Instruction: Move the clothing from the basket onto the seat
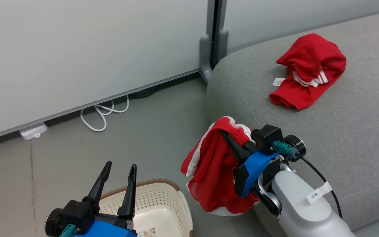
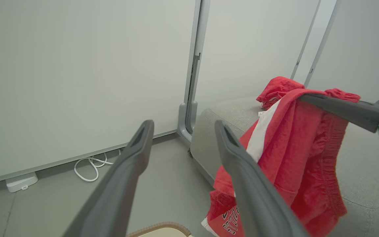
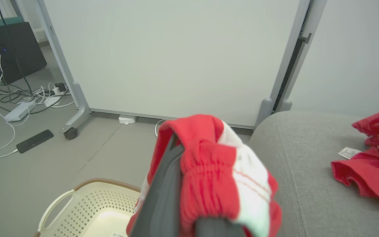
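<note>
One red garment (image 1: pixel 308 70) with white stripe trim lies crumpled on the grey seat (image 1: pixel 341 138). The second red garment (image 1: pixel 214 168), with white lettering near its hem (image 2: pixel 230 220), hangs off the floor beside the seat's front edge. My right gripper (image 1: pixel 230 136) is shut on its gathered waistband (image 3: pixel 202 164). My left gripper (image 1: pixel 118 169) is open with nothing between its fingers, above the cream basket (image 1: pixel 163 204) with the brown rim. The basket's inside (image 3: pixel 110 223) holds no clothing where it shows.
A grey-white partition wall (image 1: pixel 77 49) with a grey post foot (image 1: pixel 206 56) stands behind. White cable loops (image 1: pixel 104 113) and a white plug box (image 1: pixel 33 130) lie on the floor at its base. A phone (image 3: pixel 34 141), cables and a caster foot (image 3: pixel 71 133) lie further off.
</note>
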